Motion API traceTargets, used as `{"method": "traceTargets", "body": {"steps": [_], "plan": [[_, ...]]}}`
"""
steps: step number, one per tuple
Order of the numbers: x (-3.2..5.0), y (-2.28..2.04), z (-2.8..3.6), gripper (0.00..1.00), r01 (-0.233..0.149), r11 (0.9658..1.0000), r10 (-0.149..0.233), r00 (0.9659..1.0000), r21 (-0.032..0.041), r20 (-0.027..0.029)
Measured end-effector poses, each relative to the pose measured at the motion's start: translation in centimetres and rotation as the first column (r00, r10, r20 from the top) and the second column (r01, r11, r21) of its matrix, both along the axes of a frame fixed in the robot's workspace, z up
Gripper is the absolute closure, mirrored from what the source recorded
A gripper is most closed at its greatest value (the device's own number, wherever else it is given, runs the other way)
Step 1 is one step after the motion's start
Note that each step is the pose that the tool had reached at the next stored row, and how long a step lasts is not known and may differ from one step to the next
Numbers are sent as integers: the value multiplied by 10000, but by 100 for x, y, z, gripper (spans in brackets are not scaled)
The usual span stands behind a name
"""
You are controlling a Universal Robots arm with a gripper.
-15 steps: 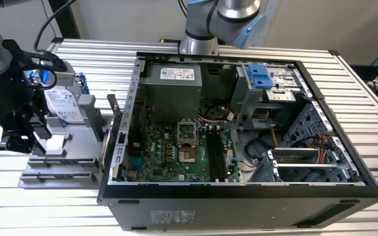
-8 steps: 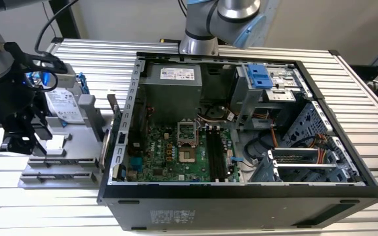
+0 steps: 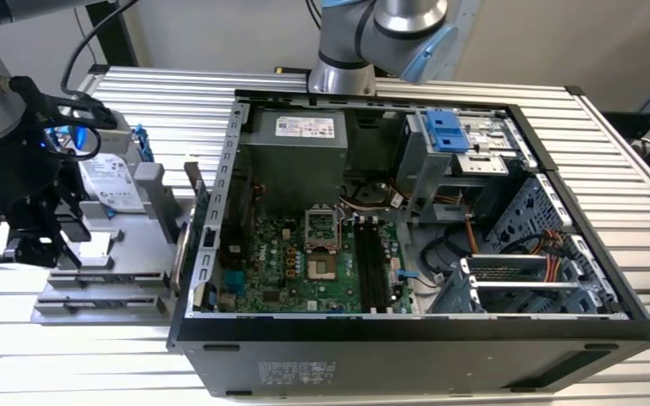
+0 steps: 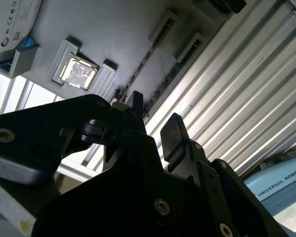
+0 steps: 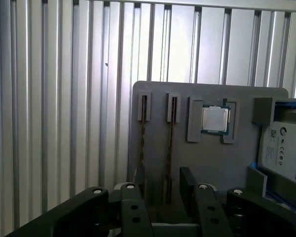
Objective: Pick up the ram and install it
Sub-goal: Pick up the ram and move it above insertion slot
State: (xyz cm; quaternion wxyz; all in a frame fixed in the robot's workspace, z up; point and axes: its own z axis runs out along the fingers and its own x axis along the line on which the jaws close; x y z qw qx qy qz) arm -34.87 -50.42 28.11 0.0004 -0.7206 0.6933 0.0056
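By parted pincer [image 5: 163, 175], two upright rams [image 5: 143, 138]

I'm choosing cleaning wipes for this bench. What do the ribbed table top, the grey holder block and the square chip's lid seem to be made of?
Table top: probably bare aluminium, silver finish; long parallel ribs with bright streaks.
Holder block: likely plastic, matte grey; even, dull surface without glints, though painted metal is possible.
Chip's lid: metal, satin silver; it shines brightly.

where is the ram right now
In the first wrist view the ram stands on edge in the gray holder, in the slot nearer the processor, with the open pincer close to it.
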Motion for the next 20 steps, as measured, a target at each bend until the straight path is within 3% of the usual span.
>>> {"method": "traceTargets", "body": {"steps": [20], "plan": [[0, 0, -80, 0, -1, 10000, 1, 10000, -2, -2]]}}
